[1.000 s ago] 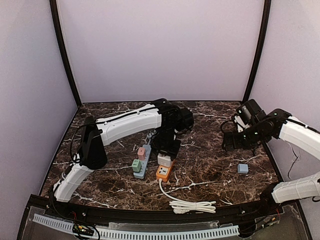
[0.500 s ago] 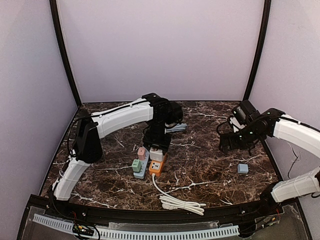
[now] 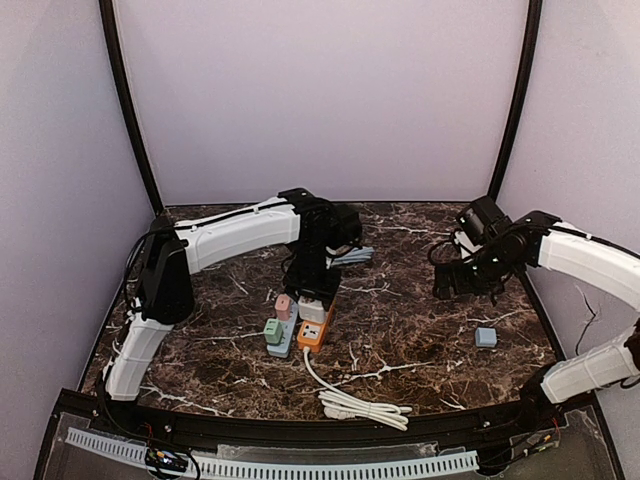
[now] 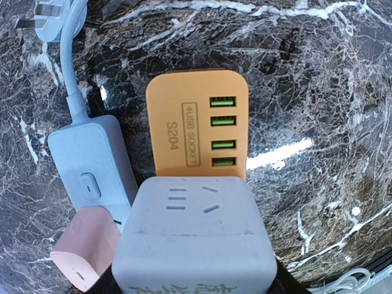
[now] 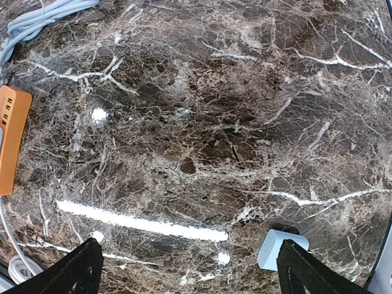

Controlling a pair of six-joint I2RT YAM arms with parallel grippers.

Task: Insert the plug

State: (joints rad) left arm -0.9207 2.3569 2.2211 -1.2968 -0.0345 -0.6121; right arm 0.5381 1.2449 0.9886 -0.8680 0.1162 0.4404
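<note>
My left gripper (image 3: 311,297) is shut on the plug (image 3: 312,309), a pale grey cube with socket slots on its face (image 4: 193,239). The cube stands on the middle of an orange power strip (image 3: 316,335) with green USB ports (image 4: 196,122). Only the black fingertips of the left gripper (image 4: 195,280) show, at the cube's two sides. Whether the prongs are seated is hidden. My right gripper (image 3: 462,284) hovers open over bare marble, and in its own view the right gripper (image 5: 190,257) has nothing between its fingers.
A light-blue power strip (image 3: 284,328) lies just left of the orange one, with a pink plug (image 3: 284,306) and a green plug (image 3: 272,331) on it. The orange strip's white cord (image 3: 355,405) is coiled near the front edge. A small light-blue cube (image 3: 485,337) lies at the right.
The left gripper has moved left and slightly back, taking the grey cube, the orange strip and its cord along. The right gripper has drifted left.
</note>
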